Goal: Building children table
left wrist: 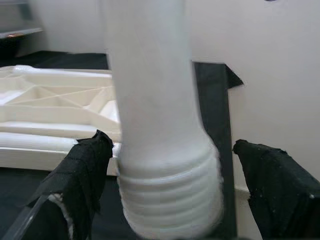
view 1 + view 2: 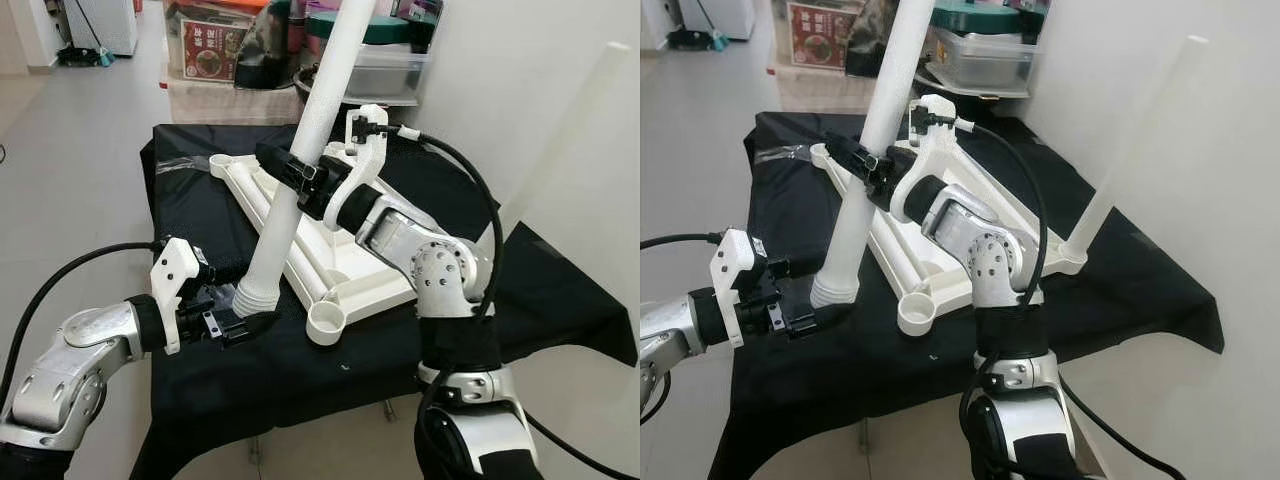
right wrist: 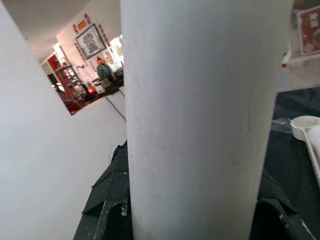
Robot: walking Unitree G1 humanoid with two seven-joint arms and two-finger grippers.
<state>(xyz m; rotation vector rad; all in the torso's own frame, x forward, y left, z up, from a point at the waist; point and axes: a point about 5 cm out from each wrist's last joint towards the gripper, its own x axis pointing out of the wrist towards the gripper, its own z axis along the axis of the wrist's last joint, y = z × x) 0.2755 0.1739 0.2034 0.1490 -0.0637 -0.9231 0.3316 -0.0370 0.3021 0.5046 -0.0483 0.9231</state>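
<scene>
Left eye view, red-labelled box (image 2: 208, 50), writing unreadable

A low surface (image 2: 560, 300) draped in black cloth stands on a pale tiled floor (image 2: 70, 180), its far right corner close to a white wall. On the cloth lies an upturned white plastic tabletop (image 2: 330, 235), ribbed underside showing, with round leg sockets at its corners; the nearest socket (image 2: 326, 322) is open. A white leg (image 2: 1130, 150) stands upright in the right corner socket.
</scene>
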